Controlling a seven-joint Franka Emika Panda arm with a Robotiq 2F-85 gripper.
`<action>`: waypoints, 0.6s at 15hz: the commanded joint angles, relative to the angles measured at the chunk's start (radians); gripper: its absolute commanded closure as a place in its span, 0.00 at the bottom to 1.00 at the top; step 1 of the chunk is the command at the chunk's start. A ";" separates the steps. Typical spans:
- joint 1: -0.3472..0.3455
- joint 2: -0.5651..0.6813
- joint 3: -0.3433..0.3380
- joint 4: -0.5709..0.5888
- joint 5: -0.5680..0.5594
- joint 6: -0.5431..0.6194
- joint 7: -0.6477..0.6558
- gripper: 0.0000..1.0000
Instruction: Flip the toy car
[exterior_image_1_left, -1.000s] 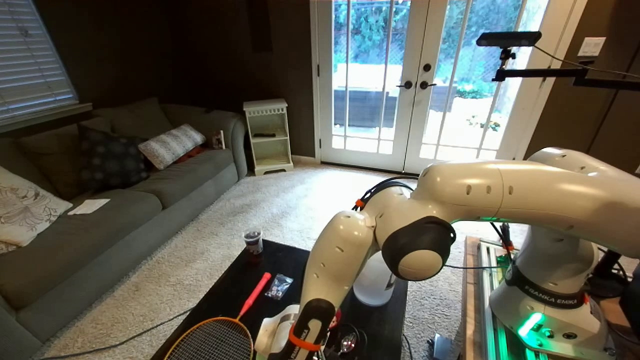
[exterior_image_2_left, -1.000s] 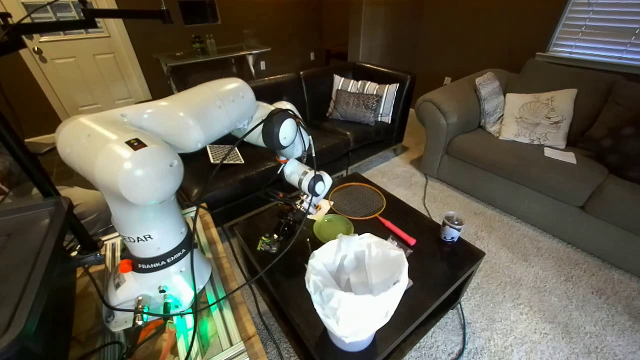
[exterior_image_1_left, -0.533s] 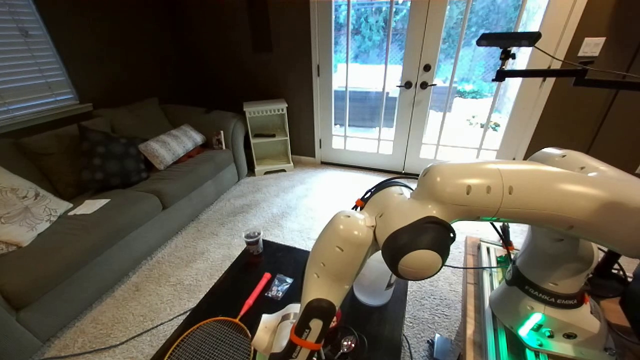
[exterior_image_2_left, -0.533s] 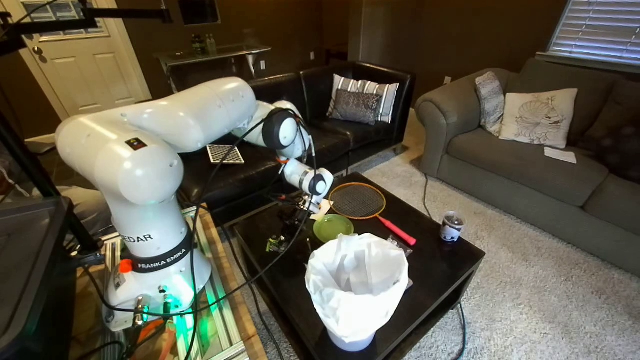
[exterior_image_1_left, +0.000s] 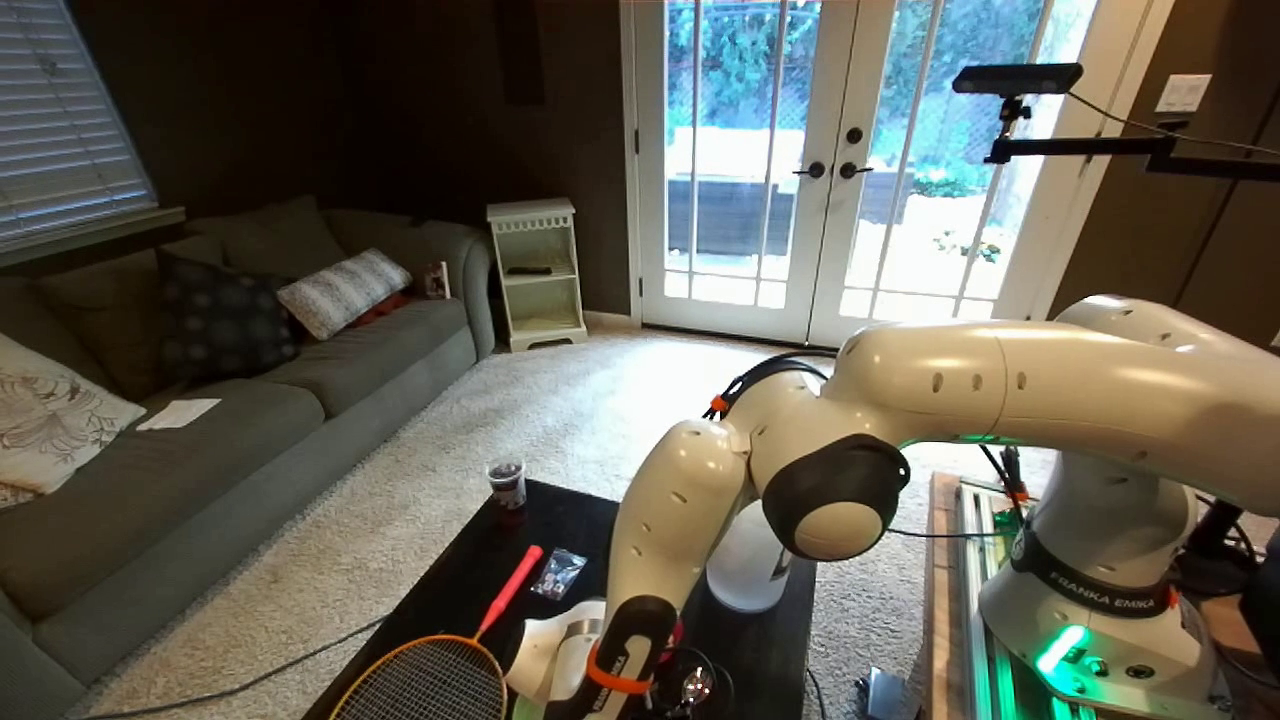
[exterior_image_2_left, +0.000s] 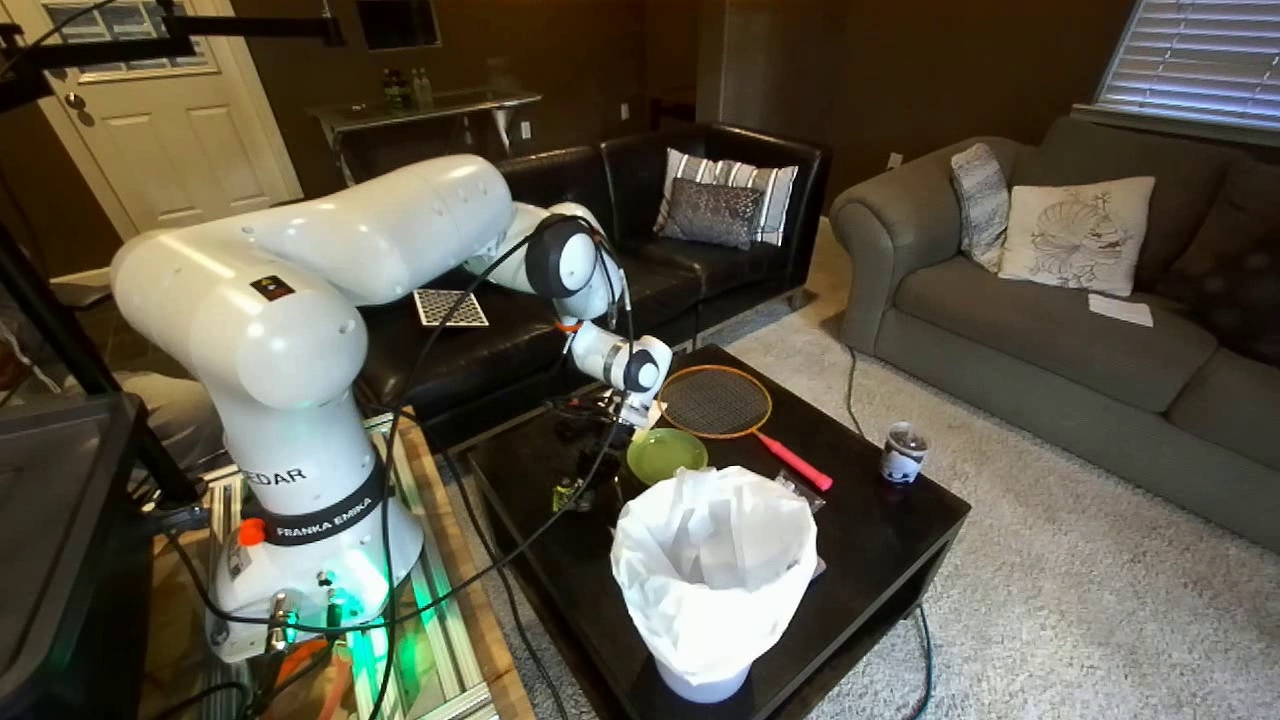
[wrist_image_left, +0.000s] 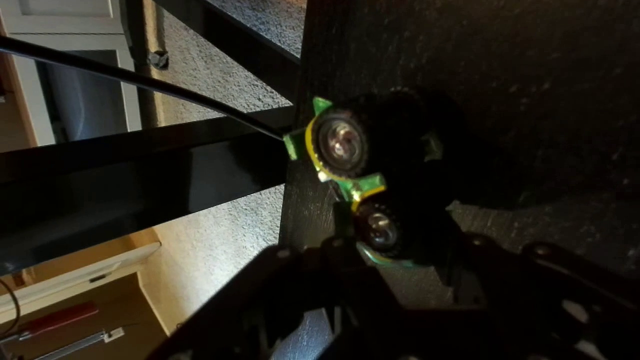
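A grey sofa (exterior_image_2_left: 1040, 375) faced one edge of the black bench (exterior_image_2_left: 870, 530). The white arm (exterior_image_2_left: 400, 230) had its base beside the opposite edge and bent down over the bench top. A bin (exterior_image_2_left: 703, 683) with a white liner (exterior_image_2_left: 715, 575) stood near a corner on the base side. An orange-framed racket (exterior_image_2_left: 718, 405) lay along the sofa-side edge, its pink handle toward the same end as the bin. A green plate (exterior_image_2_left: 667, 458) lay between racket and base-side edge. The tool (wrist_image_left: 400, 240), in the wrist view, was narrowed on the green toy car (wrist_image_left: 357, 187), holding it tilted, two black wheels facing the camera. In an exterior view the car (exterior_image_2_left: 568, 496) showed between the plate and the base-side edge; whether it touched the bench could not be told.
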 joint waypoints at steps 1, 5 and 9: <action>0.013 0.000 0.002 -0.007 -0.033 0.024 0.049 0.68; 0.008 0.000 0.014 -0.007 -0.031 0.048 0.048 0.35; 0.006 0.000 0.020 -0.010 -0.027 0.072 0.044 0.13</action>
